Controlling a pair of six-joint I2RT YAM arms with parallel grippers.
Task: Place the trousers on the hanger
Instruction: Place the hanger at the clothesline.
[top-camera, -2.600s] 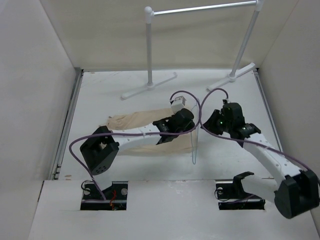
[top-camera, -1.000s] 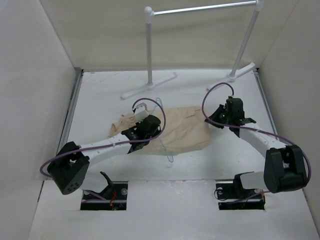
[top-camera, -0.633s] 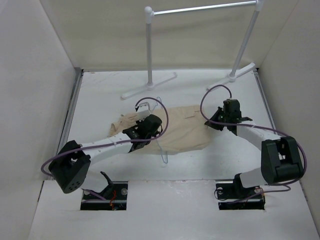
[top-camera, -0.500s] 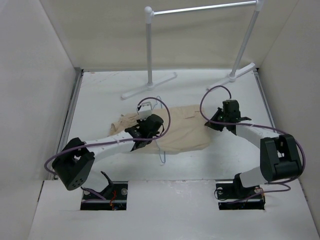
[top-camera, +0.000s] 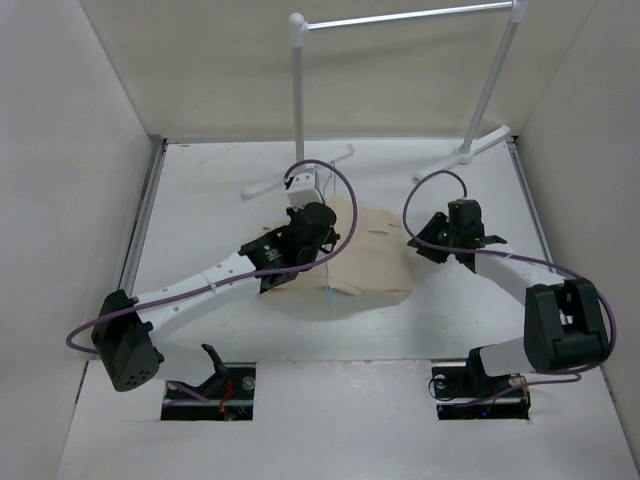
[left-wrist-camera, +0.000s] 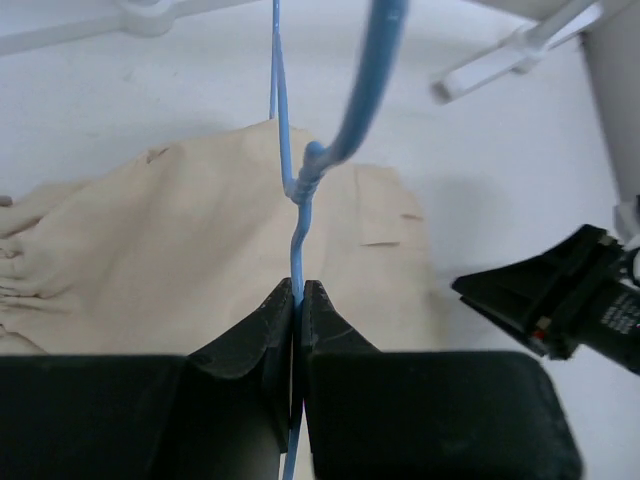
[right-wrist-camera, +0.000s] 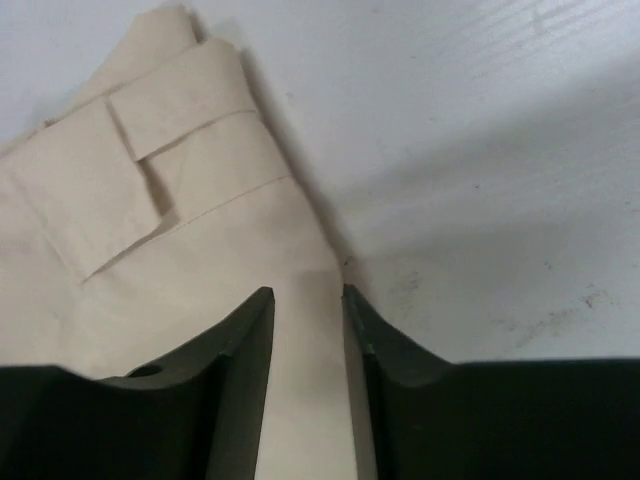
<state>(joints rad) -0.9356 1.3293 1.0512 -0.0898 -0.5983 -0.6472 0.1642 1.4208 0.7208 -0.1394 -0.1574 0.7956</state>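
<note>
The beige trousers (top-camera: 370, 255) lie flat on the white table, mid-centre. My left gripper (top-camera: 316, 228) hovers over their left part, shut on the thin pale-blue wire hanger (top-camera: 328, 282), which hangs down from it. In the left wrist view the jaws (left-wrist-camera: 298, 292) pinch the hanger's wire (left-wrist-camera: 301, 205) just below its twisted neck, above the trousers (left-wrist-camera: 170, 250). My right gripper (top-camera: 440, 243) sits at the trousers' right edge. In the right wrist view it (right-wrist-camera: 306, 295) is open and low, with the cloth's edge (right-wrist-camera: 150, 220) between its fingers.
A white tubular rack with a metal bar (top-camera: 400, 18) stands at the back, its feet (top-camera: 300, 172) (top-camera: 470, 150) on the table just behind the trousers. Walls close in the left and right sides. My right gripper also shows in the left wrist view (left-wrist-camera: 560, 300).
My left gripper has carried the hanger up and toward the back, over the trousers. The trousers' left part is now more covered by the arm. My right gripper has stayed at the right edge.
</note>
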